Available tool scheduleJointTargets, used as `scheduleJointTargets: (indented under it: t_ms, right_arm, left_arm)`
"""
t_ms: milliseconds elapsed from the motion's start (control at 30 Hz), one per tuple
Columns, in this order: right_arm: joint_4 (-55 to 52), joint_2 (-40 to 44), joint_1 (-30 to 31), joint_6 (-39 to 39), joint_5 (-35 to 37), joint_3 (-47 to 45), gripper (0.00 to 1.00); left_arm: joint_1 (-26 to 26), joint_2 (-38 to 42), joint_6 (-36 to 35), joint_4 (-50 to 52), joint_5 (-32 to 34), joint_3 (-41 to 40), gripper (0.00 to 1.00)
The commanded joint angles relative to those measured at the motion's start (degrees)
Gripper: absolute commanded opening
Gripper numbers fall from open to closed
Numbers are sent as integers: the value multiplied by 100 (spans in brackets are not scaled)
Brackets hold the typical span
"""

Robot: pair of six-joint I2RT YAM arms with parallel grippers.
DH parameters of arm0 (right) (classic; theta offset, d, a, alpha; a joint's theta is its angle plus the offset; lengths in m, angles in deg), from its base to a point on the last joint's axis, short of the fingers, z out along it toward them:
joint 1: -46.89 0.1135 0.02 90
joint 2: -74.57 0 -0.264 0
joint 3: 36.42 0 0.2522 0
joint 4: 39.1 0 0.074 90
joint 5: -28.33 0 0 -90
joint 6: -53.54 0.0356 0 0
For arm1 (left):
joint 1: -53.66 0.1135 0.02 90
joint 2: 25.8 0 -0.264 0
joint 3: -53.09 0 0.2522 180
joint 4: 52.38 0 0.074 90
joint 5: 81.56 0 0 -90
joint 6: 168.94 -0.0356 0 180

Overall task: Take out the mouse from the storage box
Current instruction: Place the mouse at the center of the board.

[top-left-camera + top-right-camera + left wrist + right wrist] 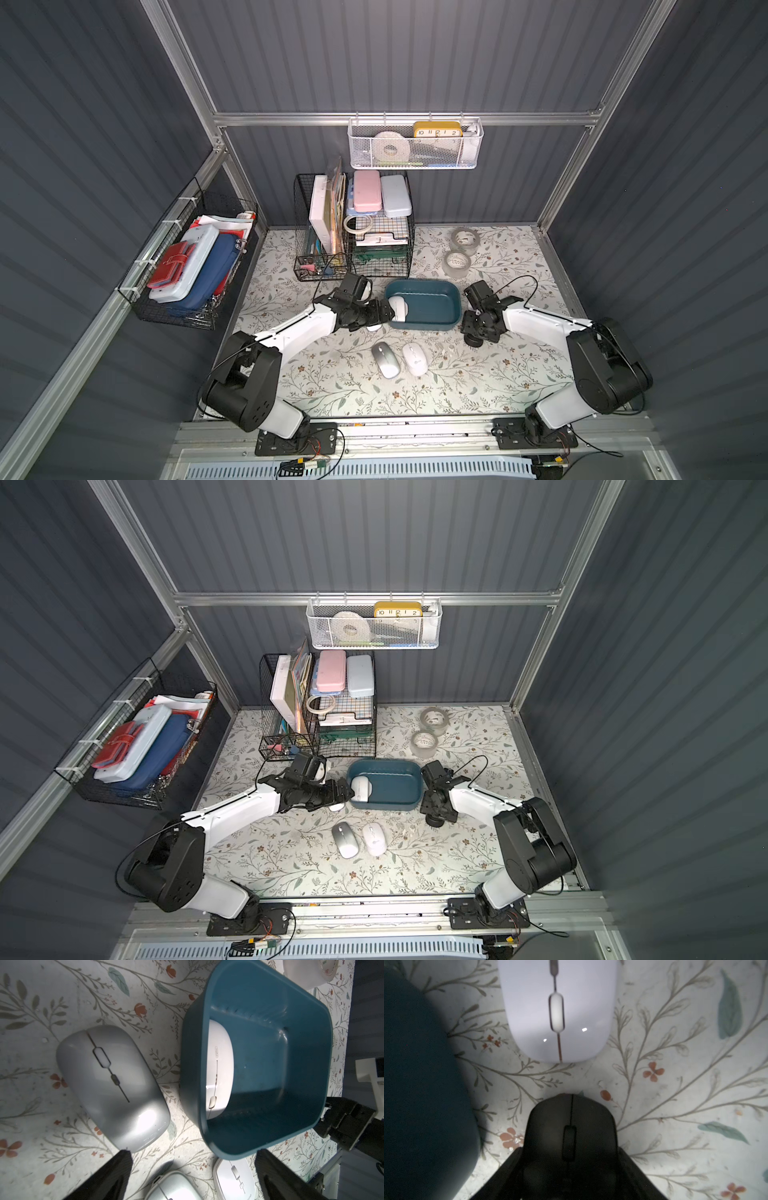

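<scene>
The teal storage box point(432, 316) sits mid-table, with a white mouse point(400, 309) lying at its left end, also in the left wrist view point(220, 1072). My left gripper point(387, 316) hovers at the box's left rim, open and empty; its dark fingers point(118, 1174) stand wide apart. A silver-grey mouse point(112, 1086) lies on the mat just left of the box. At the box's right end my right gripper point(473, 337) points down, opening around a black mouse point(571, 1132) that rests low on the mat.
A silver mouse point(384, 359) and a white mouse point(414, 359) lie side by side in front of the box. Two tape rolls point(457, 262) stand behind it. Black wire baskets point(353, 224) fill the back left, and a white mesh basket point(415, 145) hangs on the rear wall.
</scene>
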Motion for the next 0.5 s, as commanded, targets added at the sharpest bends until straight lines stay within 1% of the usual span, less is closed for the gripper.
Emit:
scheduleJointTargets:
  t_ms: [0,167,467]
  right_arm:
    - [60,-107,-30,25,-43,69,67]
    - [-90,73,-27,-21,-48,100,75]
    - [-704,969,89,-78,-38,290,77]
  left_arm:
    - [-30,-49,62,131,10,62,98]
    - [-30,1,63,125,10,44,98]
    - [-30,169,51,117,2,-14,98]
